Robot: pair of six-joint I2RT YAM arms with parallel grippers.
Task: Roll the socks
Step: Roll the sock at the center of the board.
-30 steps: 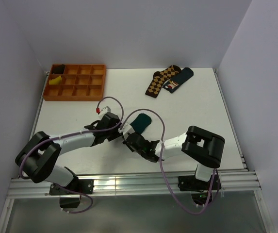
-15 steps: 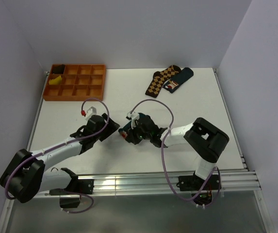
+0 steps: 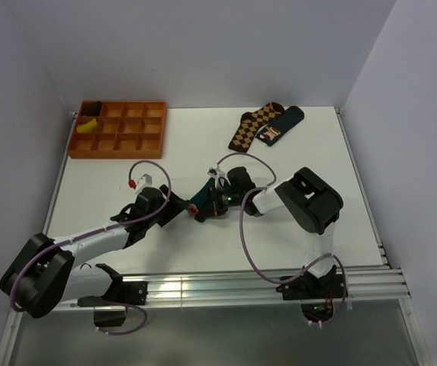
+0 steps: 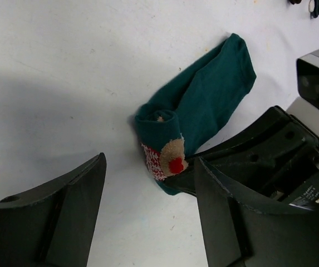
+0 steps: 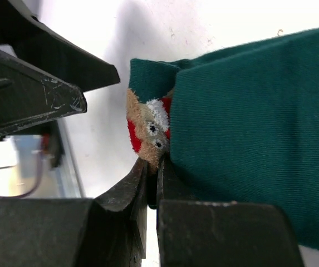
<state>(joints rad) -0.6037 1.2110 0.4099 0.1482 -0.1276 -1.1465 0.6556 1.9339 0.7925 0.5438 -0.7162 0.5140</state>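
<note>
A dark teal sock (image 4: 209, 100) lies on the white table, its near end rolled over so the red, white and brown patch (image 4: 167, 158) shows. My right gripper (image 5: 152, 167) is shut on that rolled end just under the patch; it shows as the black fingers (image 4: 204, 172) in the left wrist view. My left gripper (image 4: 148, 222) stands open just short of the roll, touching nothing. From above, both grippers meet at the sock (image 3: 205, 192) in mid-table, left gripper (image 3: 177, 208) and right gripper (image 3: 200, 207). A second dark sock (image 3: 281, 124) with a colourful patch lies at the back right.
An orange compartment tray (image 3: 119, 130) stands at the back left with a yellow bundle (image 3: 87, 127) and a dark one (image 3: 90, 110) in its left cells. A brown argyle sock (image 3: 250, 126) lies against the second dark sock. Walls close in on both sides.
The left gripper has stayed open and hardly moved. The right gripper has turned almost in place, staying shut on the sock's rolled end.
</note>
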